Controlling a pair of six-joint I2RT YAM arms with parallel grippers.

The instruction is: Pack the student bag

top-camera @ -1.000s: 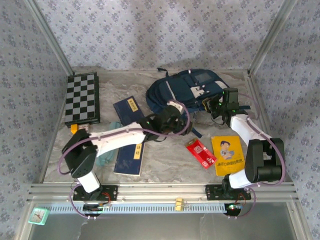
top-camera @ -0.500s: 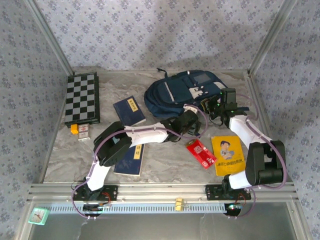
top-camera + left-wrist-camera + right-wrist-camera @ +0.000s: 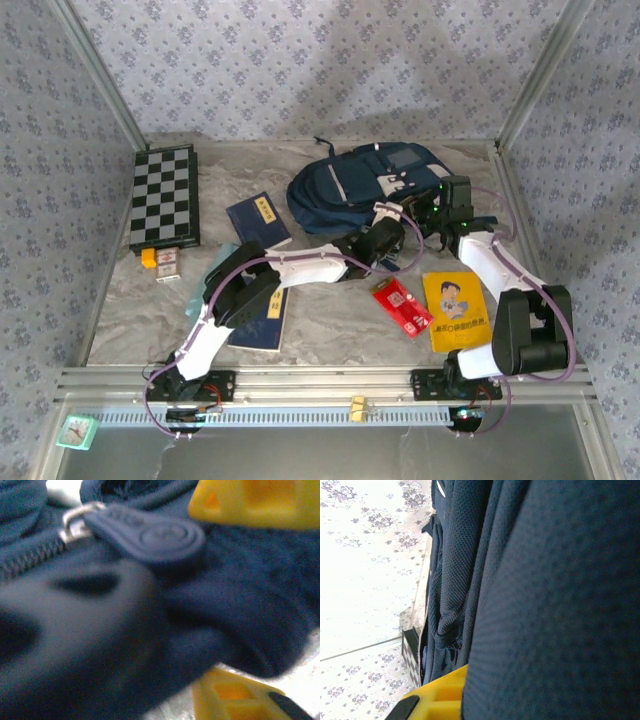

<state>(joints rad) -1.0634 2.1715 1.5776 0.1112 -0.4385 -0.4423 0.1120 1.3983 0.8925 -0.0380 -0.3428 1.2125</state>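
The student bag (image 3: 365,182), navy with white trim, lies at the back of the table. My left gripper (image 3: 388,238) reaches its near edge. In the left wrist view its yellow fingers (image 3: 260,500) stand above and below a thick fold of the student bag (image 3: 100,630), just past a zipper pull (image 3: 145,532), and the fabric fills the gap between them. My right gripper (image 3: 437,207) sits at the bag's right side. In the right wrist view navy fabric (image 3: 555,605) covers most of a yellow finger (image 3: 437,697). The jaws are shut with cloth pinched in them.
A checkered board (image 3: 165,195) lies at the back left, with small items (image 3: 160,260) below it. Two blue books (image 3: 259,220) (image 3: 262,315) lie under the left arm. A red packet (image 3: 402,305) and a yellow booklet (image 3: 455,310) lie near the right arm's base.
My left arm has stretched rightward along the bag's near edge and its jaws have narrowed onto the fabric. The bag has shifted slightly left. The right gripper has stayed put.
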